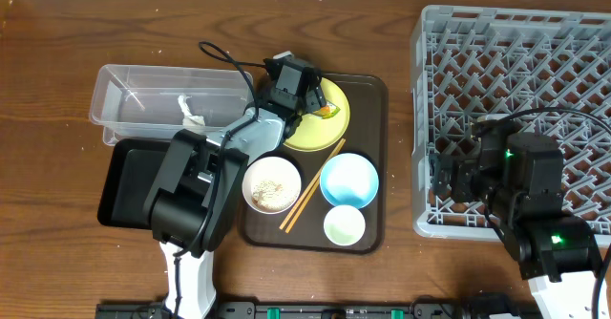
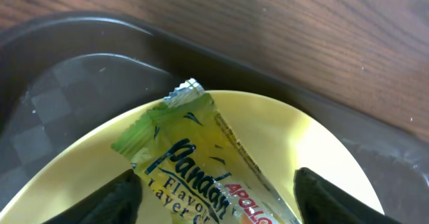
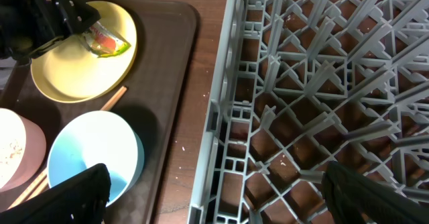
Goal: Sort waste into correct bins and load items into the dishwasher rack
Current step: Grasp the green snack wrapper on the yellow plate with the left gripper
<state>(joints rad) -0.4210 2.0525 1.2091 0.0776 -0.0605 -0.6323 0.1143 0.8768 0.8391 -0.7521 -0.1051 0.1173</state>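
The green-and-orange snack wrapper (image 2: 201, 153) lies on the yellow plate (image 2: 308, 140) at the back of the brown tray. My left gripper (image 2: 218, 200) hangs low over it, open, one finger on each side of the wrapper and neither touching it. In the overhead view that gripper (image 1: 304, 97) covers the plate's (image 1: 329, 128) left part. My right gripper (image 3: 221, 197) is open and empty over the left edge of the grey dishwasher rack (image 3: 322, 83). A white bowl (image 1: 272, 183) holds rice crumbs. Beside it are chopsticks (image 1: 310, 187), a blue bowl (image 1: 348, 179) and a green cup (image 1: 344, 225).
The clear tub (image 1: 143, 95) at the back left holds a white crumpled scrap (image 1: 192, 116). The black tray (image 1: 124, 180) lies just in front of it, partly under my left arm. The brown serving tray (image 1: 372, 118) sits between the bins and the rack (image 1: 516, 80).
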